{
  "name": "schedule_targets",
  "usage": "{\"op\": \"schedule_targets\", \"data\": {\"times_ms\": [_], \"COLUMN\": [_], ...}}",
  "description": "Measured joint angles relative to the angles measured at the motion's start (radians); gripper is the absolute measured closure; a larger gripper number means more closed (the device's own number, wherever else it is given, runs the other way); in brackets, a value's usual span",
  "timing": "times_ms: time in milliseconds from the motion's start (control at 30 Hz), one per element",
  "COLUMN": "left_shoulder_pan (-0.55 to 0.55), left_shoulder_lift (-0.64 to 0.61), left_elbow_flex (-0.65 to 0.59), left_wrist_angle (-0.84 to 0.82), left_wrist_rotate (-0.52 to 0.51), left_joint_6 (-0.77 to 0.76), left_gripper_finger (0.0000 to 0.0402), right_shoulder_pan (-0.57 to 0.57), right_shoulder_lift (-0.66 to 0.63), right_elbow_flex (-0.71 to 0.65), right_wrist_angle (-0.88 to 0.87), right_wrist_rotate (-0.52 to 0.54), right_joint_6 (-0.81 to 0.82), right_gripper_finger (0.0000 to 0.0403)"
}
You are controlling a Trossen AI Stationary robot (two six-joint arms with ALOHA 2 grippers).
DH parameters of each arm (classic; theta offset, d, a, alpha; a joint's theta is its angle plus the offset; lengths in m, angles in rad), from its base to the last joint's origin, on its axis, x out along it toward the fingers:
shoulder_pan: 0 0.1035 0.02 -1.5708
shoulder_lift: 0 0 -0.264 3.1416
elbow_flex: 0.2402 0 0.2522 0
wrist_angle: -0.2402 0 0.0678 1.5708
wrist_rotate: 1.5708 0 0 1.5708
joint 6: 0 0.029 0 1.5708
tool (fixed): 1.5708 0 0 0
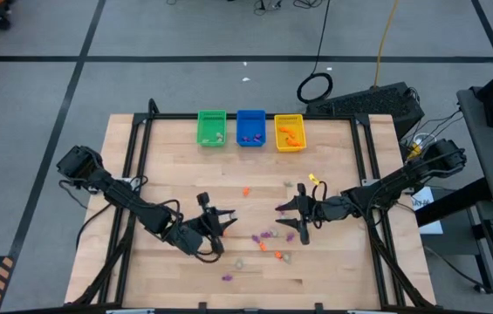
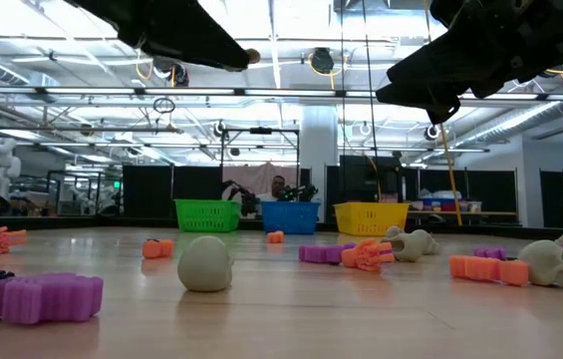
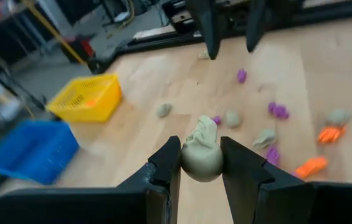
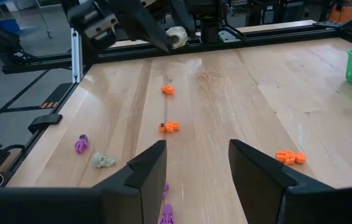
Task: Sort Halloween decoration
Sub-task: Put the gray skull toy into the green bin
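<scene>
Pinched in my left hand (image 3: 202,163), a pale skull trinket (image 3: 202,155) looks light, rigid, slippery; gripped across its round middle. Right hand (image 4: 197,163) spread, empty.

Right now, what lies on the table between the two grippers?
In the high view, only bare wood separates the left gripper, shut on a pale skull, and the open right gripper.

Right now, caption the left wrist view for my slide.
Left gripper clamps a pale skull trinket above the scattered table.

three bins (image 1: 250,128) in a row at table's (image 1: 176,174) far edge, trinkets (image 1: 268,242) scattered nearer centre
</scene>
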Motion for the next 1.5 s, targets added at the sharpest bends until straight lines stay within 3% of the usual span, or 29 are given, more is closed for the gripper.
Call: {"op": "schedule_targets", "data": {"times_ms": [300,433,733,1000,1233,1500], "left_shoulder_pan": [0.0,0.0,0.026,0.126,0.302,0.581], "left_shoulder_lift": [0.0,0.0,0.001,0.001,0.001,0.001], "left_elbow_flex": [0.0,0.0,0.0,0.0,0.0,0.0], "left_wrist_angle": [0.0,0.0,0.0,0.0,0.0,-0.005], "left_wrist_rotate": [0.001,0.001,-0.074,-0.111,-0.23,-0.216], "left_joint_6": [-0.427,-0.471,-0.417,-0.162,0.109,0.226], "left_gripper_finger": [0.0311,0.0311,0.0311,0.0311,0.0311,0.0311], "right_shoulder_pan": [0.0,0.0,0.0,0.0,0.0,0.0], "right_shoulder_lift": [0.0,0.0,0.0,0.0,0.0,0.0], "right_elbow_flex": [0.0,0.0,0.0,0.0,0.0,0.0], "right_wrist_angle": [0.0,0.0,0.0,0.0,0.0,-0.002], "right_wrist_rotate": [0.0,0.0,0.0,0.0,0.0,0.0], "right_joint_6": [0.0,0.0,0.001,0.0,0.0,0.0], "right_gripper_finger": [0.0243,0.0243,0.0243,0.0243,0.0243,0.0243]}}
